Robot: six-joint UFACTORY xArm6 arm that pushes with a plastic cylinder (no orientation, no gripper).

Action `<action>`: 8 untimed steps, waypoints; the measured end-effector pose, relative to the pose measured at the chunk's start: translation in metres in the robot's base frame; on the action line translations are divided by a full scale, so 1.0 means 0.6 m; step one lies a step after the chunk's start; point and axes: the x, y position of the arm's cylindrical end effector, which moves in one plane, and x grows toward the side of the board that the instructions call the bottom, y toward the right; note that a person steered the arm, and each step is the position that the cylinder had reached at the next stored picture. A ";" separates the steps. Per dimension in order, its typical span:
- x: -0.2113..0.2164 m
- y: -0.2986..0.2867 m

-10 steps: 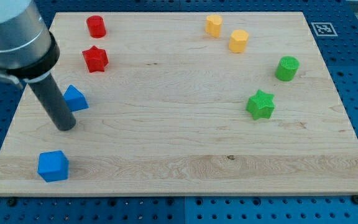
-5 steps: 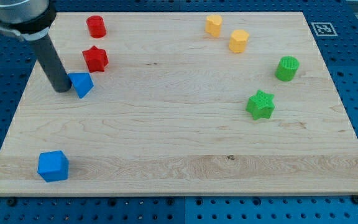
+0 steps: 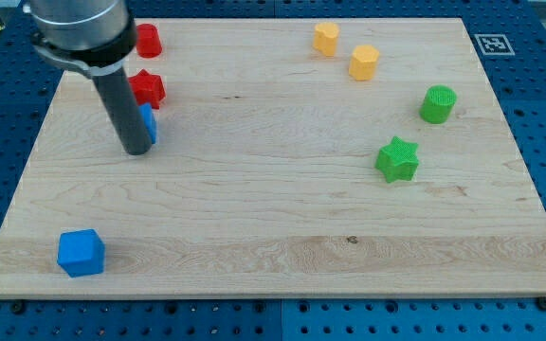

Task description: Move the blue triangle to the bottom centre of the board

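The blue triangle (image 3: 149, 123) lies on the wooden board (image 3: 273, 218) at the upper left, mostly hidden behind my rod; only a thin blue strip shows on the rod's right side. My tip (image 3: 137, 149) rests on the board against the triangle's left side. The red star (image 3: 148, 88) sits just above the triangle, partly covered by the rod.
A red cylinder (image 3: 148, 40) stands at the top left. A blue cube (image 3: 81, 253) lies at the bottom left. Two yellow blocks (image 3: 326, 38) (image 3: 364, 62) are at the top right of centre. A green cylinder (image 3: 437, 104) and a green star (image 3: 397, 158) are at the right.
My rod swung up from below the triangle to its left side, then moved right, pushing the blue triangle rightwards under the red star.
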 end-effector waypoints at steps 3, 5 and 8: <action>-0.015 -0.080; -0.013 -0.178; -0.075 -0.123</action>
